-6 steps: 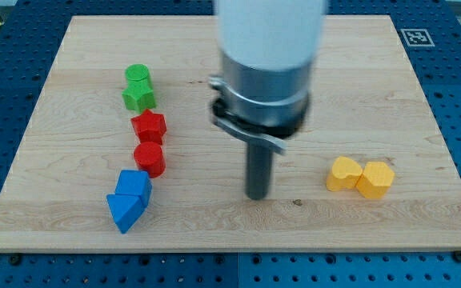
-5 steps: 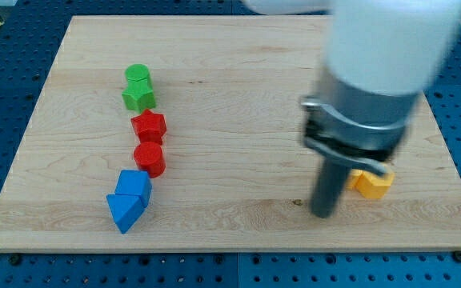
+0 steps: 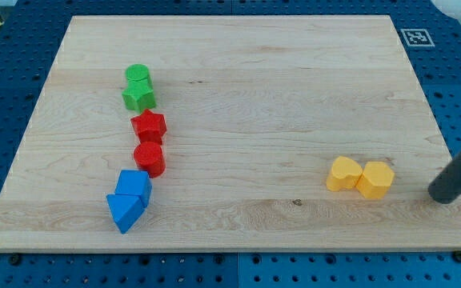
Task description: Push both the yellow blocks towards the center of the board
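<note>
You've got no pincer on this rig, so nothing's released or clenched; it's just a dark rod, and my tip point(image 3: 442, 197) sits near the view's bottom right, at the board's right edge.

Just to the view's left of my tip, w/ a small gap, lie the task's two blocks: the yellow hexagon-ish plastic block point(image 3: 374, 179), and touching it on its left the yellow heart-shaped plastic block point(image 3: 344, 174). They sit side by side in the lower right of the pale wooden board point(image 3: 238, 56), well apart from the centre.

Handling, as a guess: small, light, rigid, prob. slick on the smooth wood. There's no taking hold; you push on the hexagon-ish block's right face, near its middle. Off-centre contact will likely spin it or split the pair.

Farther off, at the view's left, in a loose column from bottom to top: a blue triangular block, a blue cube, a red cylinder point(image 3: 149, 158), a red star-like block point(image 3: 148, 126), then a green star-like block point(image 3: 139, 98) and a green cylinder point(image 3: 137, 75).
</note>
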You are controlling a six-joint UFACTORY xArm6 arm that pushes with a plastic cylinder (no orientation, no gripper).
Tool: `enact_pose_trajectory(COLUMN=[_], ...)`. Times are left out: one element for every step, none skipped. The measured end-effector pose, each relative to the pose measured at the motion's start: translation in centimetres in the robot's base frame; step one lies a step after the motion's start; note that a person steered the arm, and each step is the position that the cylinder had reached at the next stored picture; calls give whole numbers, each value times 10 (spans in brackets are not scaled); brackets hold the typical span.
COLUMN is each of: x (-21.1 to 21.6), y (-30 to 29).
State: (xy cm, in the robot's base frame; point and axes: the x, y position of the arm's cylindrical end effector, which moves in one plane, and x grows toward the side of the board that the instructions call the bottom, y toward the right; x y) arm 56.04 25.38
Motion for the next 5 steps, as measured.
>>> enact_pose_trajectory(x=[-1,-1,-9,-19,-25], y=[-30,-64,-92,-120,-146])
